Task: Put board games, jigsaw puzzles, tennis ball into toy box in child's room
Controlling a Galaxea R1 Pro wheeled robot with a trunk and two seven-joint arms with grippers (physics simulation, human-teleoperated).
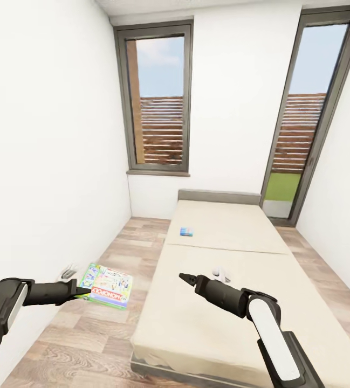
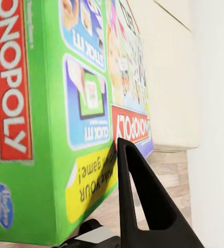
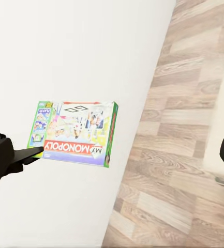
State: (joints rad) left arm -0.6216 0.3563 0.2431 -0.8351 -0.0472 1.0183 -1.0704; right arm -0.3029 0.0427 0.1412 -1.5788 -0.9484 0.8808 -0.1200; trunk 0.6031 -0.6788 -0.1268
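Monopoly box [image 1: 107, 285], green-edged, hangs over the wood floor [image 1: 115, 345] left of the bed [image 1: 239, 302], pinched at its edge by the left gripper [image 1: 84, 291]. Right gripper [image 1: 186, 278] hovers above the mattress, fingers apart. Farther up the bed lies a small blue box [image 1: 186, 232].

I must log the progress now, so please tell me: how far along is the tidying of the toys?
Nothing looks finished yet: neither toy box nor table is in sight. In hand: the left gripper holds the flat green-edged Monopoly game box over the wood plank floor, its jaws closed on the box's edge. Left: the small blue game box lies on the beige bed, and the right gripper is empty.
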